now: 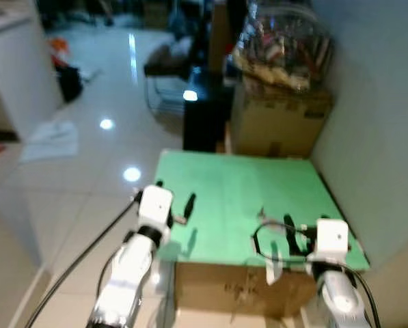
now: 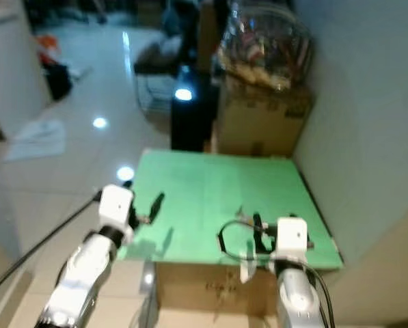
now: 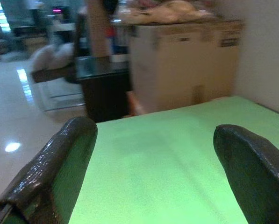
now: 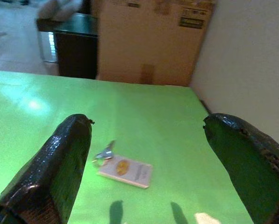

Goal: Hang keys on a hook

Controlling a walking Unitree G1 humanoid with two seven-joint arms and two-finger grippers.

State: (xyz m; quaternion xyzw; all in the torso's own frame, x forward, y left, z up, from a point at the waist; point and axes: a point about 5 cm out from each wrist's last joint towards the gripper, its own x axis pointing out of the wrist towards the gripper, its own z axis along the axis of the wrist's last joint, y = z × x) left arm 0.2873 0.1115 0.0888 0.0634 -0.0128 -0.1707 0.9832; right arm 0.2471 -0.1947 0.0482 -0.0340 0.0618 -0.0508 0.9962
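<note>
Keys (image 4: 123,170) with a white tag lie on our green table (image 1: 238,184), toward its 5 o'clock corner, just ahead of our right gripper (image 4: 153,154), whose fingers are spread wide above the surface. Our left gripper (image 3: 153,163) hovers over the table's 8 o'clock edge, fingers likewise spread. At 12 o'clock beyond the table stands a cardboard box (image 1: 279,123).

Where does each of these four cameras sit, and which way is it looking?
Left eye: on the head, looking down at the green table; both silver arms show.
Right eye: beside it, same scene.
Left wrist: along the open left pincer across the table toward a cardboard box.
Right wrist: along the open right pincer at the keys.
Both wrist views share the table and box.
</note>
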